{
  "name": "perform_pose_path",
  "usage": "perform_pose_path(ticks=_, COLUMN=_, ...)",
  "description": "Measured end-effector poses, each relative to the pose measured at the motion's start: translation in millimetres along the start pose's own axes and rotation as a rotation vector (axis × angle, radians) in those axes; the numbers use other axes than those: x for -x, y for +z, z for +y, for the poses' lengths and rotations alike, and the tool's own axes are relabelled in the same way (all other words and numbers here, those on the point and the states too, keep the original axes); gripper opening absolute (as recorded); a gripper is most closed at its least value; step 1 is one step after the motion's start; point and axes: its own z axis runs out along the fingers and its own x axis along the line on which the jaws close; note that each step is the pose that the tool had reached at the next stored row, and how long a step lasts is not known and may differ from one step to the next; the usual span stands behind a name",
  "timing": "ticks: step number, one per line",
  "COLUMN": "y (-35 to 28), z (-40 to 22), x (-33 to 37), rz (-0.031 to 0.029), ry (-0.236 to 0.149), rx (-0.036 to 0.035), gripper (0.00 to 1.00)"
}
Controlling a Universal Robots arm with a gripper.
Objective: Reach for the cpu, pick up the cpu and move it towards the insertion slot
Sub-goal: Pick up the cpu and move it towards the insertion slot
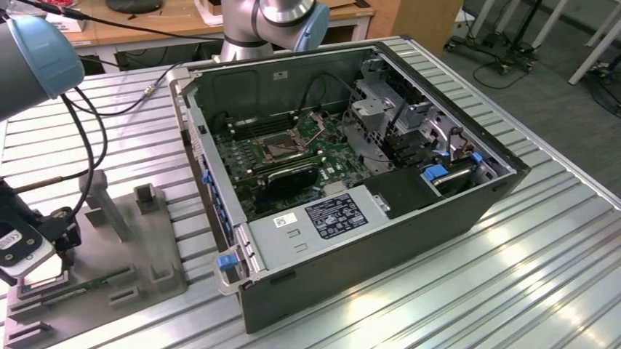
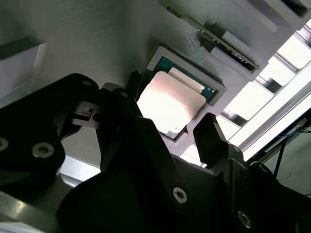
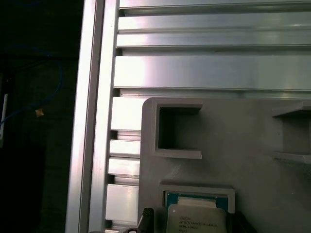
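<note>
Ribbed metal counter [image 1: 524,291] with a grey holder [image 1: 145,254] and an open computer case [image 1: 388,240]. The gripper [image 2: 171,108] hangs spread directly above the cpu [image 2: 167,102], which lies flat in the holder's recess between its jaws, well apart from the case's insertion slot [image 1: 279,149].

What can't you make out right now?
The cpu: partly cut off by the first wrist view's edge.
One cpu edge: behind the pincer in the second wrist view.
The slot: its contacts too small in the exterior view.
The holder: one end cut off by the exterior view's edge.
</note>
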Motion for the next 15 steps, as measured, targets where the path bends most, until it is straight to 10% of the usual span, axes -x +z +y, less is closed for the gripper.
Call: perform_pose_path(ticks=15, y=-1.7, z=-1.5, x=2.1, rz=0.0, ry=0.021, rx=-0.0146, gripper=0.71)
